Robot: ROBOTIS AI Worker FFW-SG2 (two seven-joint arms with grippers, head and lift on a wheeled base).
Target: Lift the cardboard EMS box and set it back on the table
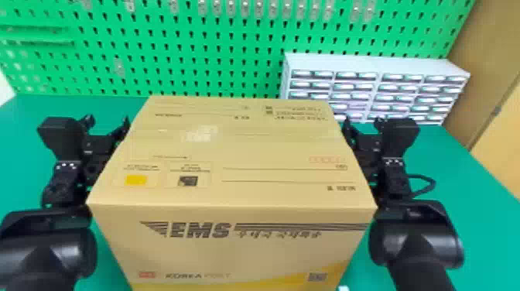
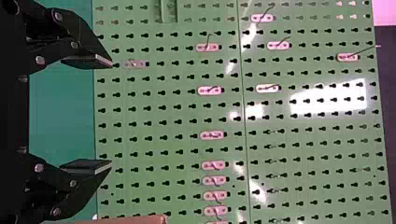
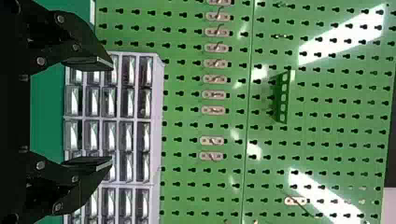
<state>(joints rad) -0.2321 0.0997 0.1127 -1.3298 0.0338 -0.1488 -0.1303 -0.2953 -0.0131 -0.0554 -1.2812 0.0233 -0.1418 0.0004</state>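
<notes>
Left gripper (image 1: pixel 107 124): its two flat black fingers (image 2: pixel 88 166) stand wide apart, nothing between them. Right gripper (image 1: pixel 363 124): fingers (image 3: pixel 88 162) likewise spread, gap unfilled; drawer fronts and board show beyond in its wrist view.

Grippers sit one on either side of the cardboard EMS box (image 1: pixel 232 154), left one by its left side, right one by its right, near the far part of the top face. Inner finger of each is right at the box's edge; whether it presses the cardboard cannot be told from here.

Box is between the two arms, upright, top flaps closed, printed front face toward the robot. Its underside is hidden, so cannot say if it rests on the desk (image 1: pixel 483 201) or is held clear of it. Top face carries printed lines, a yellow square and a dark one.

Black cable (image 1: pixel 431 185) loops out from the right arm (image 1: pixel 414 236), on the outer side. Left arm (image 1: pixel 46 247) comes in from the near edge.

Farther out: pale drawer cabinet (image 1: pixel 379 64) at the desk's back, right of centre, in front of a green pegboard (image 1: pixel 232 50) with small clear-looking holders fixed on it. Wooden panel (image 1: pixel 503 116) at far right.
</notes>
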